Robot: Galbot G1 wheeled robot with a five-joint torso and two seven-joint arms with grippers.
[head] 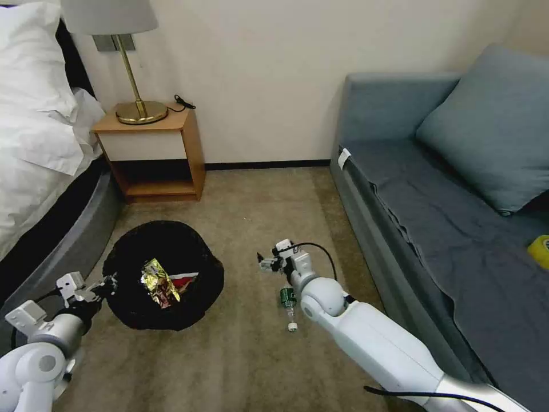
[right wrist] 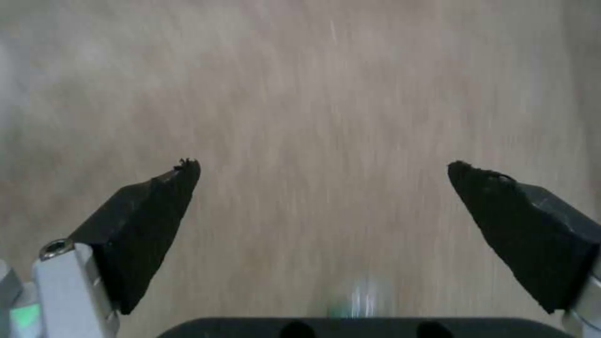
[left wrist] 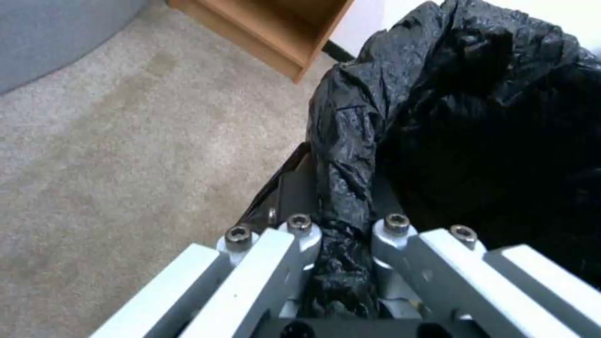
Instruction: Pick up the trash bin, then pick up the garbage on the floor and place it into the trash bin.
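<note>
The trash bin [head: 166, 274], round and lined with a glossy black bag, sits low at my left over the carpet. My left gripper [head: 107, 284] is shut on the bin's rim, and the left wrist view has the bag's edge [left wrist: 341, 197] pinched between the fingers. Inside the bin lie a gold-brown foil wrapper [head: 159, 281] and a red-and-white snack packet [head: 184, 280]. A small clear green-labelled bottle [head: 289, 306] lies on the carpet, partly under my right wrist. My right gripper [head: 262, 264] hovers open just beyond the bottle, its black pads [right wrist: 147, 220] spread wide over bare carpet.
A wooden nightstand [head: 154, 154] with a brass lamp stands behind the bin, a bed [head: 40, 149] to the left. A grey sofa [head: 446, 217] runs along the right, a yellow tape roll [head: 540, 250] on its seat. Open carpet lies between bin and sofa.
</note>
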